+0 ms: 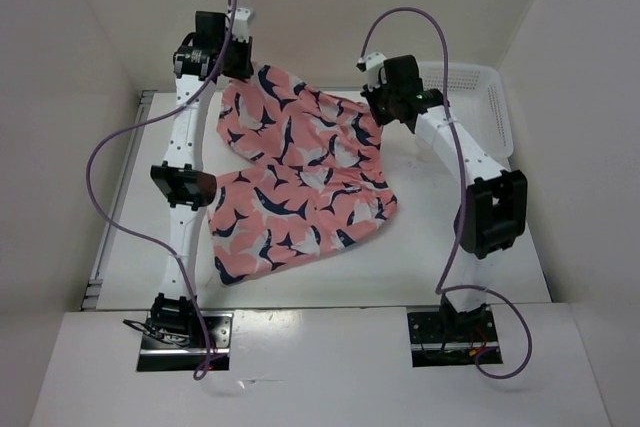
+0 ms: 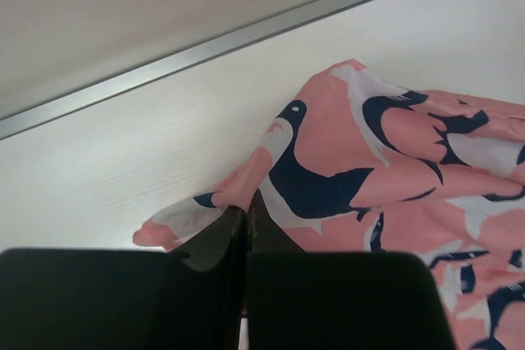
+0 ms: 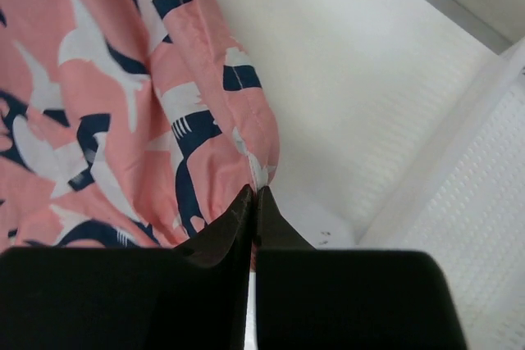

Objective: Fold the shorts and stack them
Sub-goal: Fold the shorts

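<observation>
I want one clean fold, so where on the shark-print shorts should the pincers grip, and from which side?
Grip the shorts at the two far corners, from above the far edge, one pincer each. The cloth lies spread and limp, so only thin edges pinch well, and two corners should keep it wide. The left pincer and right pincer are shut on those corners.

Your left arm [image 1: 185,142] reaches almost straight out along the left side. The left gripper [image 2: 246,217] at its far end has its jaws pressed together on an edge of the shorts [image 2: 328,178]. Your right arm [image 1: 465,147] rises from its base, bends at the elbow and leans inward. The right gripper [image 3: 255,196] is likewise closed tight, pinching the shorts' hem. Both grippers sit at about the same depth, well apart.
</observation>
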